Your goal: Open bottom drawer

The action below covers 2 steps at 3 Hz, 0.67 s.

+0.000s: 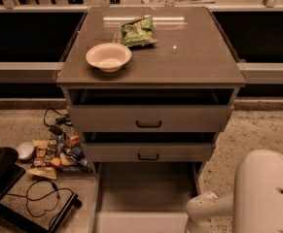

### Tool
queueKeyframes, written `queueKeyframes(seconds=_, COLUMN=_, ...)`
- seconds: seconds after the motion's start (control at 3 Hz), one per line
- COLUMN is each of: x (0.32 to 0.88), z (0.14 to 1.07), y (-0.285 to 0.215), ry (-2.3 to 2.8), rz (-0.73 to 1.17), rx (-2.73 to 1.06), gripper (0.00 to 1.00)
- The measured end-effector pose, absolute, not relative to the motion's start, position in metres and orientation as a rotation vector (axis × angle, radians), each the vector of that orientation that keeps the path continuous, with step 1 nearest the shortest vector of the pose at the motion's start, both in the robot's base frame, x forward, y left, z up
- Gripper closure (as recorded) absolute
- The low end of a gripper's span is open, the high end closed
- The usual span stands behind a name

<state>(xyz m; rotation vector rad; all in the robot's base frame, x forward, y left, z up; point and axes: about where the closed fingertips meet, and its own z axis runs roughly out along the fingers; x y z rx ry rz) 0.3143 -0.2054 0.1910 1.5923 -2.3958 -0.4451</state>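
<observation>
On my one camera view, the cabinet (194, 57) stands in the middle, with a white bowl (108, 57) near the left of its top and a green snack bag (137, 31) farther back. The top drawer (189, 118) and middle drawer (180, 152) each show a dark gap above the front. Beneath them the bottom drawer (146, 188) is pulled well out toward the near side, its plain grey inside open to me, its near end running to the lower edge. The white arm (206, 210) reaches in from the robot's body (267, 193) at near right, just beside the drawer's right side. The gripper lies below the picture's edge, so I cannot tell how it is set or whether it holds anything. On the floor at left lie snack packets (53, 154) and a black cable (44, 198).
</observation>
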Motion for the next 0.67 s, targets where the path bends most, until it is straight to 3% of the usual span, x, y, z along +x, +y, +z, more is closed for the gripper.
queueKeyframes(seconds=0.67, x=0.322, z=0.209, y=-0.207, ry=-2.424, rz=-0.381, rx=1.629, gripper=0.00)
